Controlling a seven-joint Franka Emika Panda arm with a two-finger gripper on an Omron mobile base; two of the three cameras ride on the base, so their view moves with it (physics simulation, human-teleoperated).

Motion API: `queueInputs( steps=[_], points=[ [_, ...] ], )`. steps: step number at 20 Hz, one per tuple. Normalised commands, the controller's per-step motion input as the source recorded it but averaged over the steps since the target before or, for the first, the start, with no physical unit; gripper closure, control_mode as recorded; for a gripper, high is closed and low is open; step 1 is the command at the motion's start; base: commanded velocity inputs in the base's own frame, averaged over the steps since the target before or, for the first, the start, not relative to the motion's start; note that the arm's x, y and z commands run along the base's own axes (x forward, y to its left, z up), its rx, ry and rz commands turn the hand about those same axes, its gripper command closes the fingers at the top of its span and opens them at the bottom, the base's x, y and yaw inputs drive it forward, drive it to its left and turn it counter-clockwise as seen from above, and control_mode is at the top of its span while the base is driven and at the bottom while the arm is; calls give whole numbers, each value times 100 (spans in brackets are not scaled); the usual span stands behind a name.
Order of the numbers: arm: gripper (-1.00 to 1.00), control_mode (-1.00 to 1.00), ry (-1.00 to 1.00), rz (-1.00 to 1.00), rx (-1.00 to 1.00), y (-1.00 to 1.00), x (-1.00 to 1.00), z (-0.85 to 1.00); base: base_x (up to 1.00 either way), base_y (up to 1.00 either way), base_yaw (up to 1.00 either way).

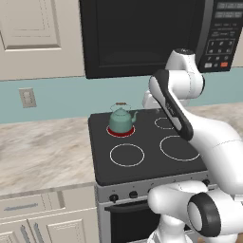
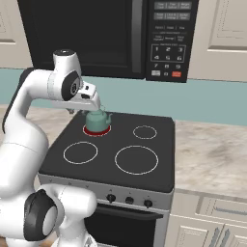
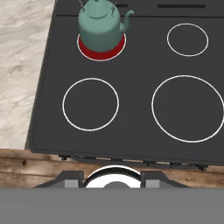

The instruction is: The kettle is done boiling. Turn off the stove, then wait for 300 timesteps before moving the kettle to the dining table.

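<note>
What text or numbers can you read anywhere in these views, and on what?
"1 2 3", "4 5 6", "7 8 9": digits on the microwave keypad, faint in the right base view.
Top rows of keypad buttons: lettering too small and blurred to read.
Keypad in the left base view: all labels blurred.
Stove, its knobs, the kettle and the wall outlet: no readable markings.
</note>
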Motion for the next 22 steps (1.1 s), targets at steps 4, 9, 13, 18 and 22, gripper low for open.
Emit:
queueInputs(
  steps=[4, 9, 13, 18, 22],
  points=[
    [-100, -100, 0, 0, 0, 0, -3, 0, 0, 0, 0],
    [-100, -100, 0, 0, 0, 0, 0, 0, 0, 0, 0],
    [-100, -100, 0, 0, 0, 0, 0, 0, 0, 0, 0],
    [-100, -100, 0, 0, 0, 0, 0, 0, 0, 0, 0],
    [-100, -100, 0, 0, 0, 0, 0, 0, 0, 0, 0]
  ],
)
